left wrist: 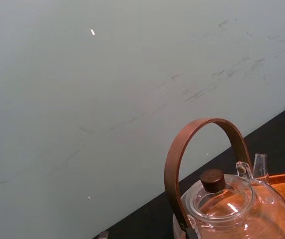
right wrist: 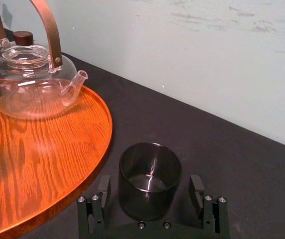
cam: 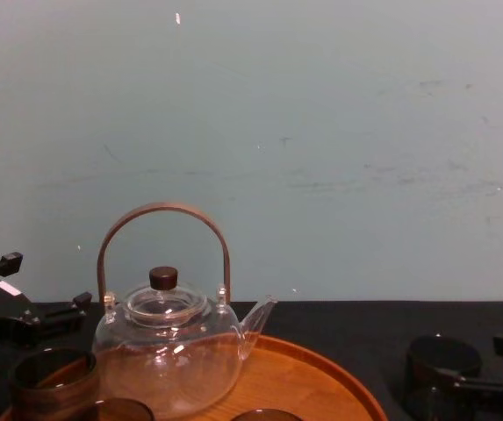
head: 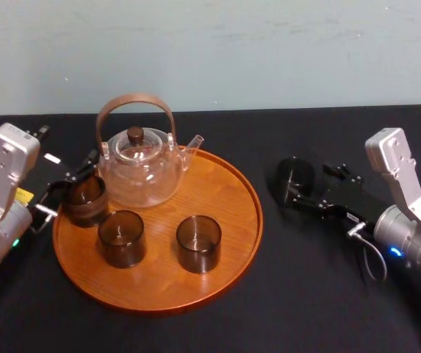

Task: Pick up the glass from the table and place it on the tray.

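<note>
no readable text, labels, brands, numbers or signs on anything

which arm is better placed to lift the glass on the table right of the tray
Right. The right gripper sits open close to that glass, just off the tray; the left gripper is at the tray's left edge.

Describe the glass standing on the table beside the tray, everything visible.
The glass is a short, straight-walled tumbler of dark smoky glass, open-topped and apparently empty, with light glinting inside. It stands upright on the black table, just off the tray on the robot's right, not touching its rim. The right gripper points at it, its fingers not yet around it; its jaws are open, with a gap visible between each finger and the glass wall.
</note>
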